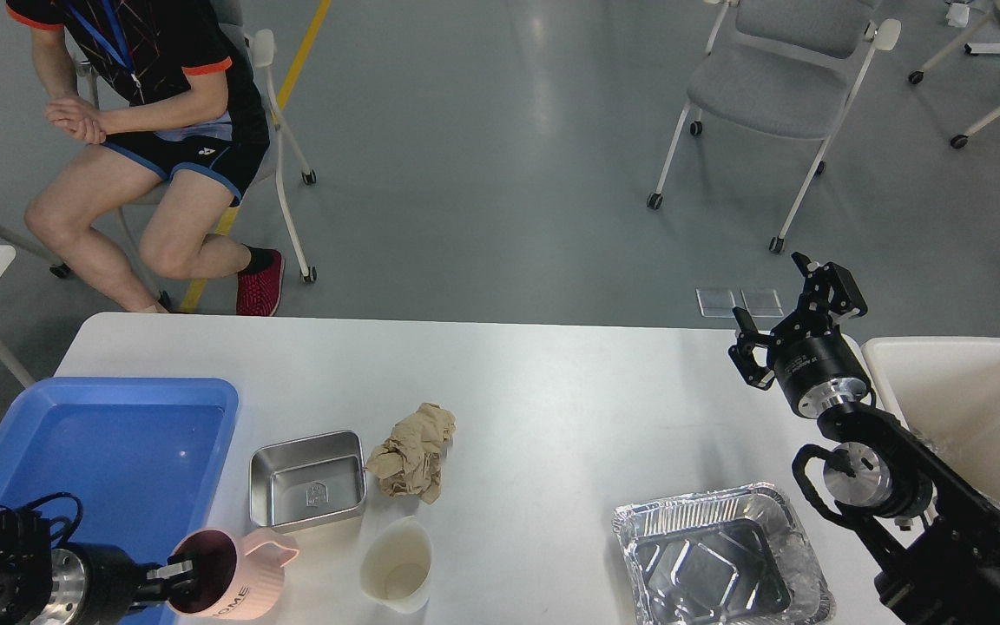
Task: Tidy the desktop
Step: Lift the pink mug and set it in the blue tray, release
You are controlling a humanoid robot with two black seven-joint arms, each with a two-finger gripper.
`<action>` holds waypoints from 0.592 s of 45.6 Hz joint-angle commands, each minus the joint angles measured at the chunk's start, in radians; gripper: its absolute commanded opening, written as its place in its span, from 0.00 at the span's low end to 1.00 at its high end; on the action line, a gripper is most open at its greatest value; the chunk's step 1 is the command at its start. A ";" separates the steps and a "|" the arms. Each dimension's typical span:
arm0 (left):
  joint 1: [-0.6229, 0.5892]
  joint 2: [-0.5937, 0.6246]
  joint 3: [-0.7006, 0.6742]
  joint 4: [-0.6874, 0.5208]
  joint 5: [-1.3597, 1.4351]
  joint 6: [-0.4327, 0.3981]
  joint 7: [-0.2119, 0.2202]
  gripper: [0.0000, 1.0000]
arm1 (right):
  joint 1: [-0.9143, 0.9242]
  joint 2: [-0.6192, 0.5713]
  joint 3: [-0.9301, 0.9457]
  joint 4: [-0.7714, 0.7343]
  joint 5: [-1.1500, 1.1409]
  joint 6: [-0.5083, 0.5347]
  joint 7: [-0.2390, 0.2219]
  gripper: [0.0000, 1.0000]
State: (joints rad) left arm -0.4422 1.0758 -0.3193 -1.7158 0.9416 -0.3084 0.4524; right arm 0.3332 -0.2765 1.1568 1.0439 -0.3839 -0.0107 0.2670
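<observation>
Two black arms reach over the desktop [552, 382], the wide white tabletop that fills the lower half of the view. At the far left, a blue plastic tray [109, 443] sits on its left end. Just below it, the left gripper [177, 580] has its fingers closed on the rim of a pink mug [231, 573], one finger inside the mug's dark mouth. Beside the mug stands a cream measuring cup [398, 564], and behind these rests a small square steel tray [307, 480], with a crumpled wad of brown paper [413, 451] touching its right side. Further right, near the front edge, lies a crinkled foil pan [717, 555]. Above it, the right gripper [791, 317] hangs in the air, jaws spread wide and holding nothing. A cream-white bin [977, 408] stands at the table's right end.
</observation>
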 commanded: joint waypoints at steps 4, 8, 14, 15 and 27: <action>-0.035 0.091 -0.154 -0.047 -0.015 -0.241 0.002 0.00 | 0.004 0.002 0.001 0.001 0.000 -0.002 0.000 1.00; -0.032 0.163 -0.228 -0.047 -0.040 -0.322 0.000 0.00 | 0.004 0.000 0.001 0.001 0.000 0.000 0.000 1.00; -0.030 0.289 -0.311 -0.045 -0.119 -0.396 -0.001 0.00 | 0.003 0.003 0.001 -0.001 -0.001 0.000 0.000 1.00; -0.032 0.309 -0.326 -0.045 -0.129 -0.406 -0.001 0.00 | 0.003 0.003 0.001 -0.001 -0.001 0.000 0.000 1.00; -0.038 0.483 -0.435 -0.041 -0.250 -0.477 -0.008 0.00 | 0.010 0.007 0.001 -0.002 -0.001 0.000 0.000 1.00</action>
State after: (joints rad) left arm -0.4742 1.5140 -0.7410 -1.7570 0.7229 -0.7793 0.4450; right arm 0.3372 -0.2702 1.1578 1.0419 -0.3850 -0.0113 0.2670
